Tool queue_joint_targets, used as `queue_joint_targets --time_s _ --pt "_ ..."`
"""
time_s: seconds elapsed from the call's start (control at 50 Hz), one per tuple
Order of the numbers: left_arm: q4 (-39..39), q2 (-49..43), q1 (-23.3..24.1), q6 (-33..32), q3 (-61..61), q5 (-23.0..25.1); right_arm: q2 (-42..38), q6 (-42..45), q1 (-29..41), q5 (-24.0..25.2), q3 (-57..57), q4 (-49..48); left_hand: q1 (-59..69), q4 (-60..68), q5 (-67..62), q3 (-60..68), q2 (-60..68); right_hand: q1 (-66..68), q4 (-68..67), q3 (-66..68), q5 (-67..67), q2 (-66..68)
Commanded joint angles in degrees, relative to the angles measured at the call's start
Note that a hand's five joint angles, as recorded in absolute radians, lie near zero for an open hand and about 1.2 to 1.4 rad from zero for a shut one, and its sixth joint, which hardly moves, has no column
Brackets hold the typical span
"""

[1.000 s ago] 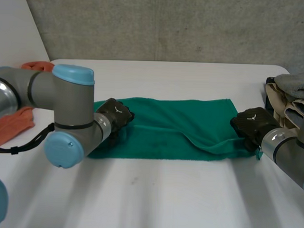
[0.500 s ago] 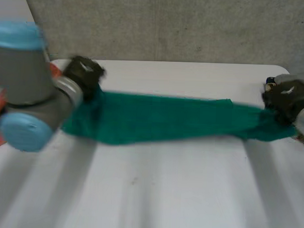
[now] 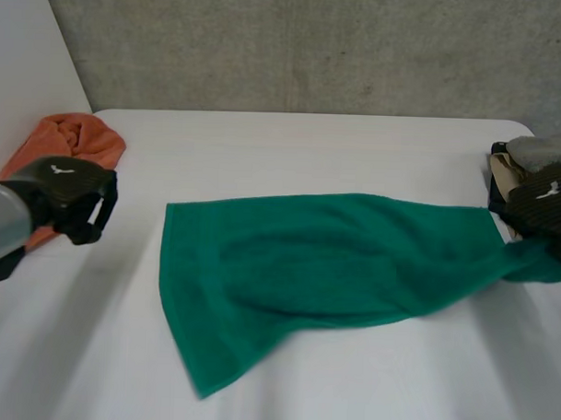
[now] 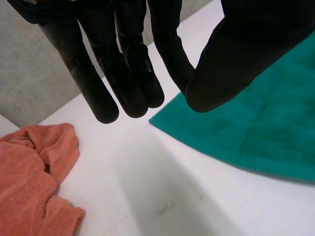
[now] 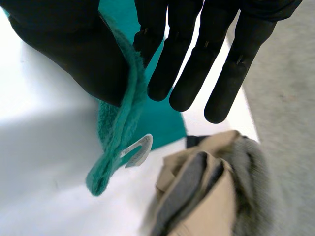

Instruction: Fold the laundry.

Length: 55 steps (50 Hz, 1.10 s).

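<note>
The green towel (image 3: 325,267) lies loosely spread and wrinkled across the middle of the white desk (image 3: 357,144), and its right end is gathered to a narrow point. That end is pinched between the thumb and a finger of the right hand (image 3: 543,205). A small white label (image 5: 138,150) hangs from the gripped edge. A stack of folded beige and grey garments (image 3: 531,154) is set just beyond that end of the towel. The left hand (image 3: 64,193) is held apart from the towel's left edge, with fingers bent toward the thumb and nothing grasped. Farther from the towel on that side, an orange cloth (image 3: 76,138) is bunched.
</note>
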<state>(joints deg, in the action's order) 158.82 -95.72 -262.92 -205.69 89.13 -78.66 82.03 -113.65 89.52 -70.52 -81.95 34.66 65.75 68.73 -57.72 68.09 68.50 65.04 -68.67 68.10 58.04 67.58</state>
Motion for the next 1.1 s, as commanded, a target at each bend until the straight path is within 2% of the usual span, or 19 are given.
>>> queue_joint_targets --time_s 0.02,0.04,0.06,0.1,0.12,0.14,0.22,0.3,0.44,0.5,0.6,0.76,0.94,1.1 --pt "8.0 -11.9 5.7 0.3 -5.5 -8.9 -9.1 -5.9 4.9 -6.6 4.0 -5.7 14.2 11.3 -12.3 11.9 11.5 15.0 -11.3 11.9 12.0 12.4" --pt "7.9 -13.5 7.1 0.5 -6.2 -9.2 -10.2 -7.6 5.7 -7.2 4.4 -7.0 13.9 11.0 -12.0 11.6 11.2 15.0 -11.3 11.9 12.0 12.4" --pt "7.8 -14.0 7.8 0.6 -6.2 -9.1 -10.6 -8.3 6.0 -7.3 4.5 -7.5 5.6 2.6 -3.6 3.3 2.9 15.0 -11.3 11.9 12.0 12.4" --pt "7.6 -14.2 9.1 1.3 -5.7 -8.8 -11.0 -9.6 6.5 -7.0 4.4 -8.6 -13.7 -16.7 15.7 -16.1 -16.5 15.0 -11.3 11.9 12.0 12.4" --pt "7.6 -13.7 10.6 2.5 -4.4 -8.1 -11.0 -10.7 6.6 -6.7 4.2 -9.6 -31.1 -34.1 33.1 -33.5 -33.9 15.0 -11.3 11.9 12.0 12.4" --pt "7.8 -13.2 11.5 3.2 -3.4 -7.5 -10.8 -11.1 6.6 -6.7 3.8 -10.1 -36.5 -39.5 38.4 -38.8 -39.2 15.0 -11.3 11.9 12.0 12.4" --pt "11.1 -7.7 15.0 5.6 4.3 -4.3 -9.2 -13.2 6.5 -6.1 2.0 -13.6 -40.7 -43.7 42.7 -43.1 -43.5 15.0 -11.3 11.9 12.0 12.4" --pt "16.5 -2.9 18.0 4.2 13.7 -4.0 -8.2 -15.5 5.8 -5.9 -0.3 -18.3 -41.6 -44.6 43.5 -43.9 -44.3 15.0 -11.3 11.9 12.0 12.4" --pt "24.4 1.2 23.0 0.3 27.1 -6.8 -8.5 -18.5 4.4 -5.9 -4.0 -23.8 -42.4 -45.4 44.4 -44.7 -45.2 15.0 -11.3 11.9 12.0 12.4" --pt "27.8 1.2 25.4 0.2 29.3 -7.6 -8.5 -18.8 4.4 -5.8 -5.0 -24.6 -43.4 -46.4 45.4 -45.8 -46.2 15.0 -11.3 11.9 12.0 12.4" --pt "34.4 -1.1 30.4 0.6 30.8 -11.7 -8.2 -19.1 4.5 -5.2 -7.0 -25.8 -43.4 -46.4 45.4 -45.8 -46.2 15.0 -11.3 11.9 12.0 12.4" --pt "36.5 -8.4 35.4 0.5 29.6 -16.9 -7.9 -19.0 4.7 -5.1 -8.8 -26.5 -43.4 -46.4 45.4 -45.8 -46.2 15.0 -11.3 11.9 12.0 12.4" --pt "40.1 -12.5 36.2 -0.8 28.6 -19.2 -7.8 -18.8 4.7 -4.4 -9.7 -26.7 -40.9 -43.9 42.9 -43.2 -43.7 15.0 -11.3 11.9 12.0 12.4" --pt "45.5 -15.5 34.4 -4.2 27.6 -19.8 -7.1 -18.7 5.2 -4.0 -10.7 -26.7 -33.2 -36.2 35.1 -35.5 -35.9 15.0 -11.3 11.9 12.0 12.4"
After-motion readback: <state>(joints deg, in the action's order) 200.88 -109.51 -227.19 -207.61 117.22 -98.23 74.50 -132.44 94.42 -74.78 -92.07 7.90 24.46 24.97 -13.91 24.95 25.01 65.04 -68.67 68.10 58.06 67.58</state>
